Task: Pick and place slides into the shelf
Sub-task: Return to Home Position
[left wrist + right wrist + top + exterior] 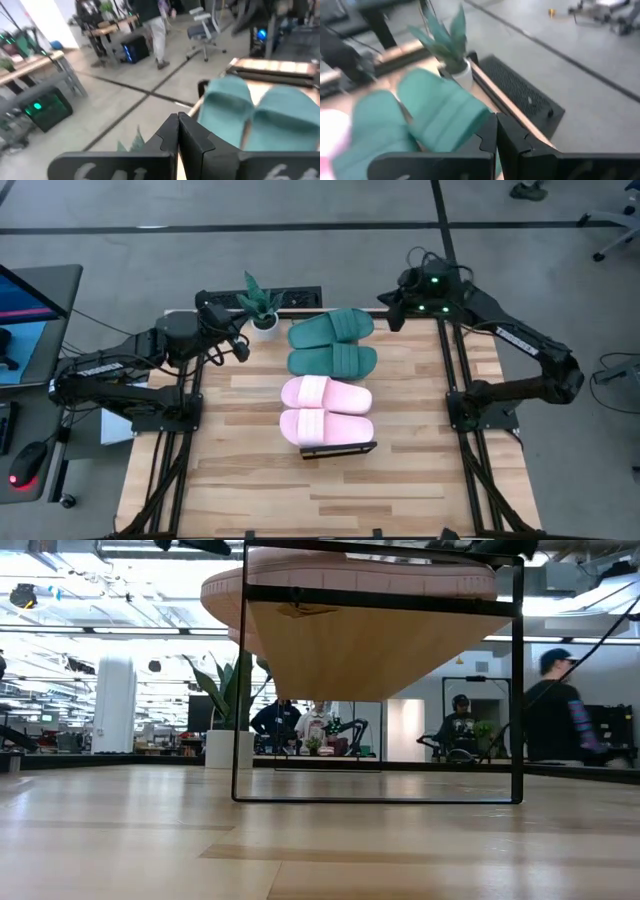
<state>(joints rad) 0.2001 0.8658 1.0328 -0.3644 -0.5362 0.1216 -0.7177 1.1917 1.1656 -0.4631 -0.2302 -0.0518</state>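
Two dark green slides lie sole-down side by side at the table's far middle, also seen in the left wrist view and right wrist view. Two pale pink slides lie just nearer. The shelf shows only as a dark frame edge under the near pink slide; the low view shows its frame, its plank top and a pink slide resting on it. My left gripper hovers shut left of the green slides. My right gripper hovers shut at their right.
A small potted plant stands at the far edge, left of the green slides, between them and my left gripper. A black strip lies along the far edge. Bare wood spans the table's near half. People stand in the room beyond.
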